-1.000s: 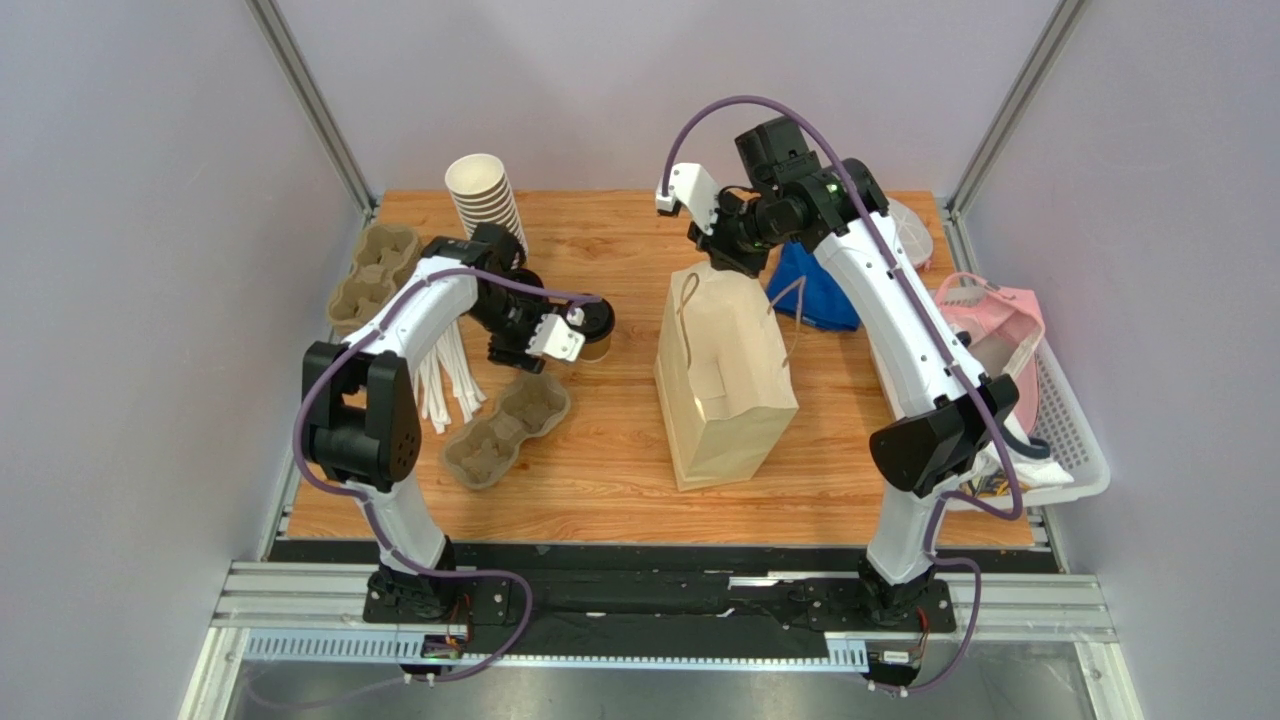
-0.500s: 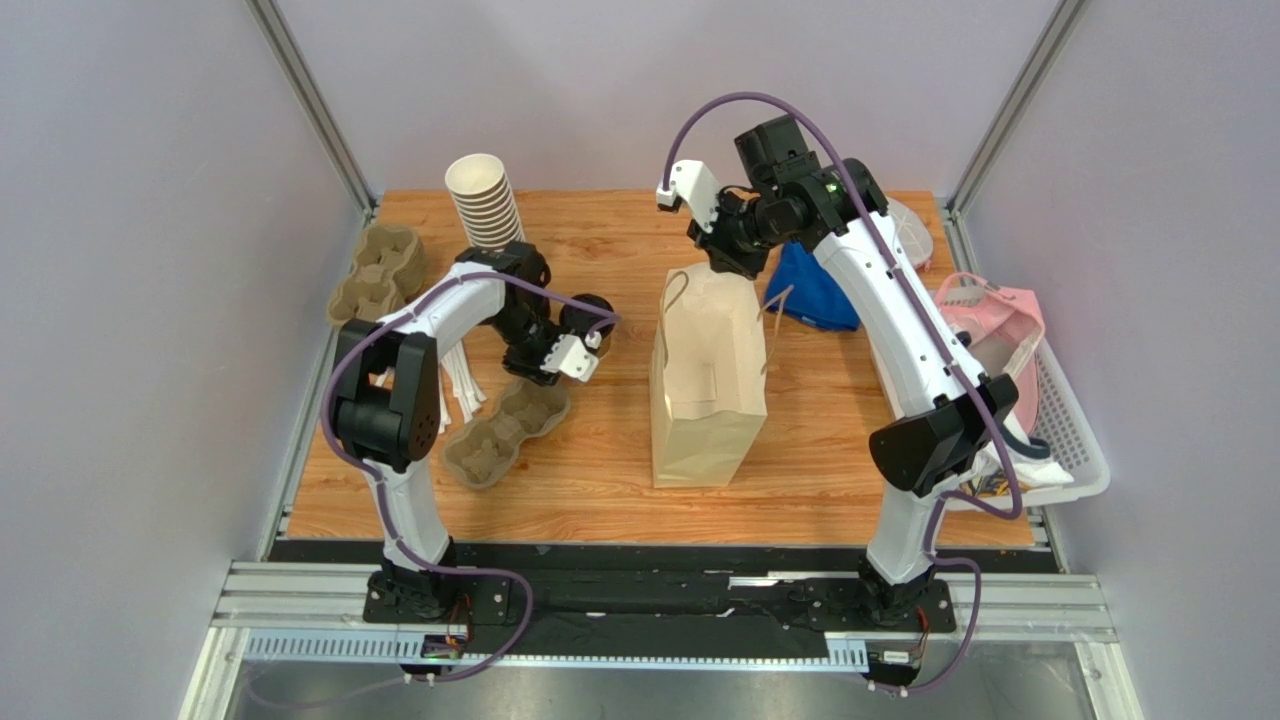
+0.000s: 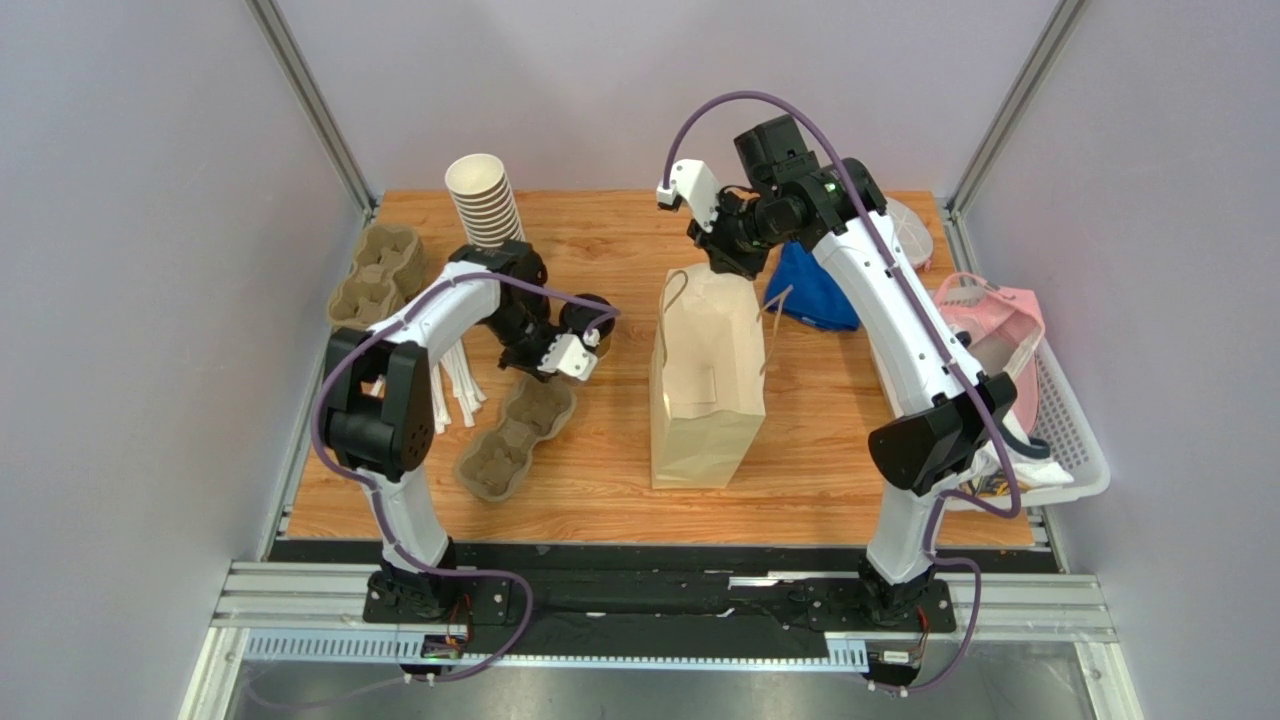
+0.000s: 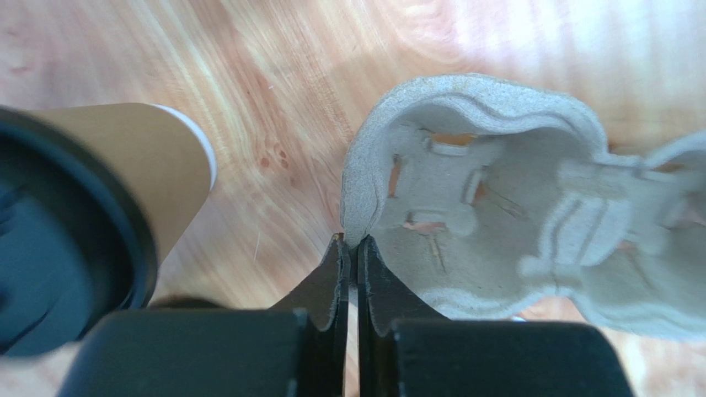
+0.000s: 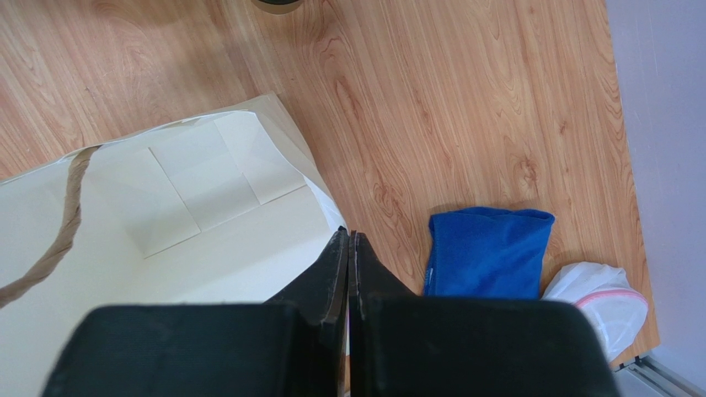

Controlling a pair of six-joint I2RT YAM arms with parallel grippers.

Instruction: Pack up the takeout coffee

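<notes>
— Wood-grain counter [image 3: 842, 435], grey walls round it. What has changed in the last second?
— My left end effector [image 4: 349, 240] had its jaws wide apart beside the takeout coffee [image 4: 149, 157]. Now they are pinched together on the rim of the pulp cup carrier [image 4: 497, 107]. The paper bag [image 3: 706, 375] leaned over a second ago and now stands more upright.
— Who holds the bag?
— My right end effector [image 5: 348, 234], closed tight on its top edge.
— And the coffee?
— On the counter, black lid on, free of both end effectors. It sits just beside my left fingers, past the far end of the carrier and left of the bag.
— What else lies around?
— A stack of lidless cups [image 3: 484, 195] at the far left, a second carrier [image 3: 373, 273] near it, and white strips [image 3: 451, 383] under my left arm. A blue cloth [image 5: 489, 252] lies just behind the bag, with a clear pouch with a pink seal [image 5: 601, 302] beyond it. A white basket [image 3: 1082, 450] holding a pink bag [image 3: 984, 323] sits at the right edge. The paper bag stands between the coffee and my right arm.
</notes>
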